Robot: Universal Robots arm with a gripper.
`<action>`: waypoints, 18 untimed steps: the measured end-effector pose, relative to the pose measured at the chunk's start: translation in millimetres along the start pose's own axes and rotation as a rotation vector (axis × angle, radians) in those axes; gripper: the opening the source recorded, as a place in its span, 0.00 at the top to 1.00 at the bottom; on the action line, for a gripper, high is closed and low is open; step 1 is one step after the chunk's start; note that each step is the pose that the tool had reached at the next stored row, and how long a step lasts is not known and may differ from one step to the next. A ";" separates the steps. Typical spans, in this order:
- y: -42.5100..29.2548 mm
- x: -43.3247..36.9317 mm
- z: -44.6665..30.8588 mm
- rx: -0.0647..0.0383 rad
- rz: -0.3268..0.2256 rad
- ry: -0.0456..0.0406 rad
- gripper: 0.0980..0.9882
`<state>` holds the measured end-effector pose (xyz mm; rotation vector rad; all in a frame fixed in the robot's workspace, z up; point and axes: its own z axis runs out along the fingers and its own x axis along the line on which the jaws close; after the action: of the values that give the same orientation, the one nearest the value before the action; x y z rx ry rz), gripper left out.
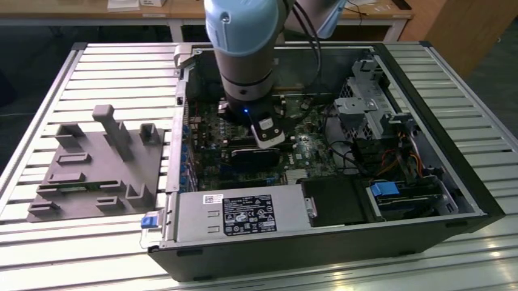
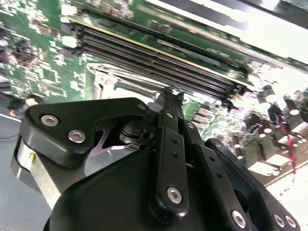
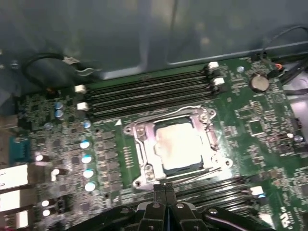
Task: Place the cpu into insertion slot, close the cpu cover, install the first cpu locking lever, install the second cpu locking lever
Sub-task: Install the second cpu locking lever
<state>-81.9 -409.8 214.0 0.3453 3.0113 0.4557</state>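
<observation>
Two of the four steps look done, as far as I can judge from where I stand. In the first wrist view the cpu [image 3: 180, 144] sits flat in the slot [image 3: 144, 166], its pale metal top showing through the window of the cover [image 3: 147, 132], and the cover lies down over it rather than standing up. Thin wire levers run along two sides of the socket: one along the far edge near the memory slots [image 3: 149, 94], one along the near edge. Whether either is hooked under its catch I cannot tell; the near lever [image 3: 192, 174] seems to sit slightly proud, so I would guess the lever work is what remains.

The end effector [image 3: 165, 188] hangs just on the near side of the socket, its two black fingertips pressed together with nothing between them. Clenched and empty, then. The tips are close to the near lever, just beside the socket's rim, though I cannot say they touch it.

In the exterior view the arm [image 1: 242, 54] reaches straight down into the open computer case [image 1: 453, 176], which lies on the slatted surface [image 1: 97, 66]. A grey fixture block [image 1: 97, 163] sits well apart on that view's left.
</observation>
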 end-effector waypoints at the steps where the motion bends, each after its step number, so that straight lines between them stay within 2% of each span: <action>1: 0.5 -2.4 0.2 0.000 0.001 -0.0002 1.00; 5: 2.6 -12.3 1.4 0.004 0.003 -0.0015 1.00; 9: 5.2 -19.3 2.5 0.020 0.004 -0.0053 1.00; 13: 11.3 -20.2 4.4 0.037 0.002 -0.0092 1.00; 18: 23.5 -18.3 8.2 0.058 0.000 -0.0137 1.00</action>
<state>-58.3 -389.8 214.0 0.3509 3.0159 0.3655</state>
